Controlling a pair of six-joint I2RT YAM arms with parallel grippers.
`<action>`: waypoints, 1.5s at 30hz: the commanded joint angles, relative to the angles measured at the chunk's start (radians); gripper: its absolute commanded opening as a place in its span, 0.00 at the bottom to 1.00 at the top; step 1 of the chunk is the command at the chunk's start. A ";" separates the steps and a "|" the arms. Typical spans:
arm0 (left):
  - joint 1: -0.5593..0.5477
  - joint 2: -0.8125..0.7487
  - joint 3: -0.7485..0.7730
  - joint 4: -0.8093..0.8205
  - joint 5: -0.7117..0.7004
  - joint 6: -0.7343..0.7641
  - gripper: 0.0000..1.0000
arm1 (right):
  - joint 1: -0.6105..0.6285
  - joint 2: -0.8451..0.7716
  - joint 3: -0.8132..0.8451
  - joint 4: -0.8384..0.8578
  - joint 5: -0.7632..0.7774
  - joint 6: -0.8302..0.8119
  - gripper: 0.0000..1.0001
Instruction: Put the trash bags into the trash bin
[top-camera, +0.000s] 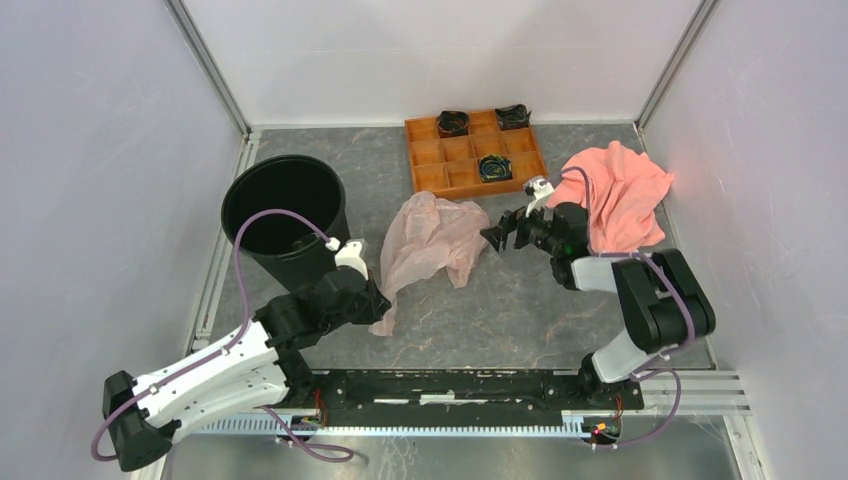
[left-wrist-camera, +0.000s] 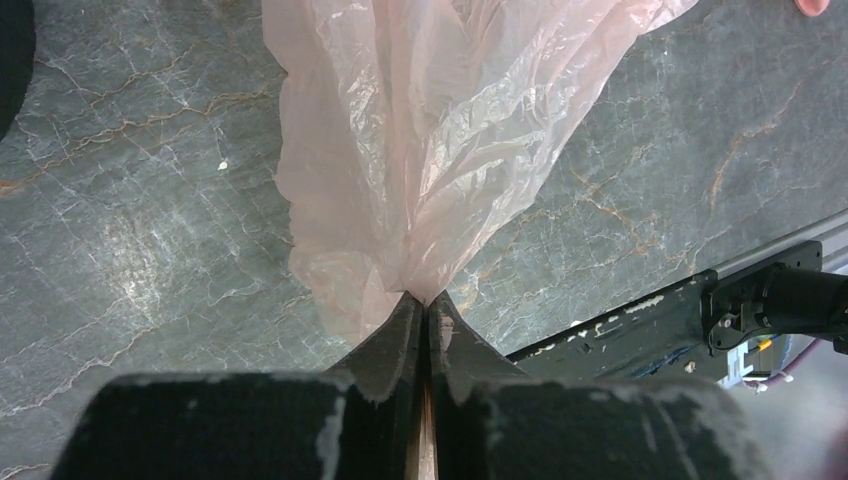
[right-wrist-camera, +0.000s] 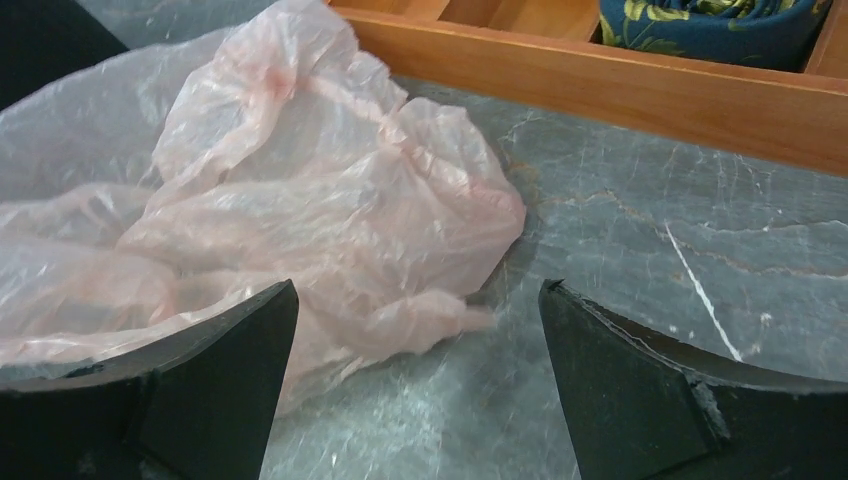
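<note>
No writing, label, brand mark or number is legible in any of the three views. White flecks on the black rail (top-camera: 450, 385) at the near edge of the tabletop (top-camera: 500, 310) are too small and blurred to read as characters.

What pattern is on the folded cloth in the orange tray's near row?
The folded cloth is dark blue with yellow leafy print; right wrist view shows it best.
</note>
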 joint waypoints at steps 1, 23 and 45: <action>0.000 -0.011 0.011 0.009 -0.011 0.020 0.09 | -0.021 0.112 0.102 0.060 -0.071 0.109 0.98; 0.000 -0.004 -0.017 0.063 -0.039 0.032 0.07 | 0.139 -0.474 -0.309 -0.283 -0.070 0.018 0.87; 0.001 -0.040 -0.040 0.053 -0.018 -0.014 0.06 | -0.068 -0.040 0.050 0.121 -0.289 -0.136 0.97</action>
